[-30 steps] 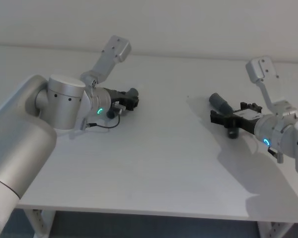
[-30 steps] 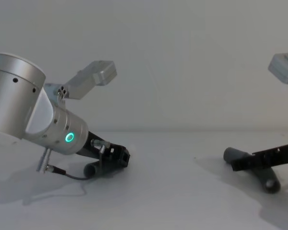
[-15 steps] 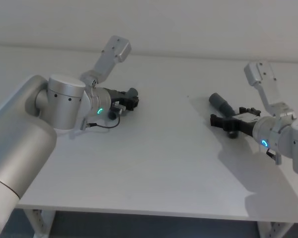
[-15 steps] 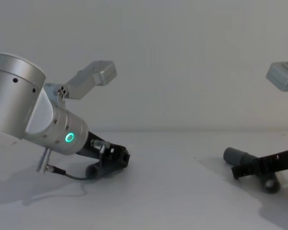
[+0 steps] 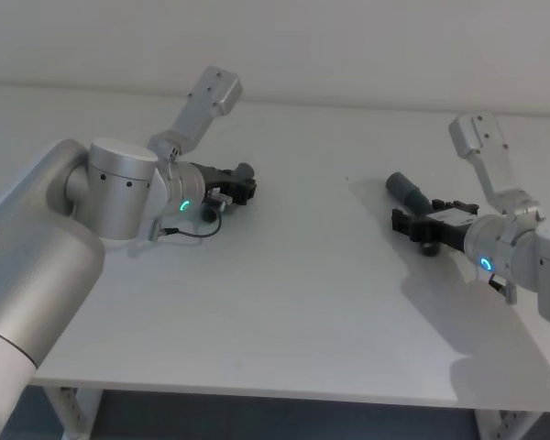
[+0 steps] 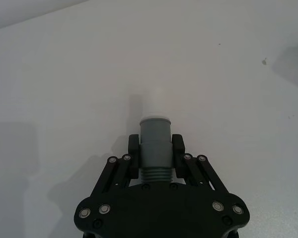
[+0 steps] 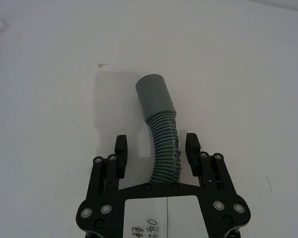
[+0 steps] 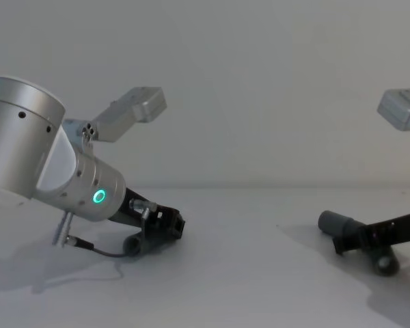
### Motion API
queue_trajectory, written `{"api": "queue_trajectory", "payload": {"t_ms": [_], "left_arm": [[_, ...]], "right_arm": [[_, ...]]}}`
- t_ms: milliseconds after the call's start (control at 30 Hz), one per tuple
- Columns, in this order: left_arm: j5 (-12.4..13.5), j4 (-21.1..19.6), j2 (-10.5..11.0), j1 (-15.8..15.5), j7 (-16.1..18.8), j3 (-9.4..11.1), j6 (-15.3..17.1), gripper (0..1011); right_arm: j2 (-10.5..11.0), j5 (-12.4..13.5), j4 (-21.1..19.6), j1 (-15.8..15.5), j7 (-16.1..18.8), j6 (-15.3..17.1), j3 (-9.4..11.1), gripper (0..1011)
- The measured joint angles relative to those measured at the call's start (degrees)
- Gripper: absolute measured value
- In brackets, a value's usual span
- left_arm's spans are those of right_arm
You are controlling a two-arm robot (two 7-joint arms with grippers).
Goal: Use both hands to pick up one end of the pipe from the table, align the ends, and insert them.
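Your left pincer [image 6: 156, 147] is clenched on the spigot piece [image 6: 155, 130] at its grey collar; the white tip just beyond appears faint against the desk [image 6: 64, 74]. Your right pincer [image 7: 156, 143] is released, its fingers [image 7: 120, 148] straddling the ribbed socket piece [image 7: 155, 96] without touching it.

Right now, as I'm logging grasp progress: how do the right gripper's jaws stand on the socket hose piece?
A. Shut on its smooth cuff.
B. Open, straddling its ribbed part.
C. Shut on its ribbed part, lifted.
B: the right gripper has its jaws apart on either side of the socket hose piece, a gap showing on each side of its ribs.
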Motion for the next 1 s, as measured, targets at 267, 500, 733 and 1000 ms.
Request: {"api": "queue_trajectory", "payload": {"t_ms": [267,500,733,1000], "left_arm": [[0.00,0.00,0.00,0.00,0.00,0.00,0.00,383],[0.00,-0.01,0.00,0.00,0.00,0.00,0.00,383],[0.00,-0.02,0.00,0.00,0.00,0.02,0.00,383],[0.00,-0.02,0.00,0.00,0.00,0.01,0.00,383]], "right_arm": [[-0.07,-0.01,0.08,0.05,0.00,0.14,0.04,635],[-0.11,-0.01,0.16,0.06,0.01,0.21,0.05,587],[-0.14,-0.03,0.21,0.06,0.00,0.25,0.05,542],[-0.14,-0.06,0.25,0.05,-0.02,0.27,0.04,489]]}}
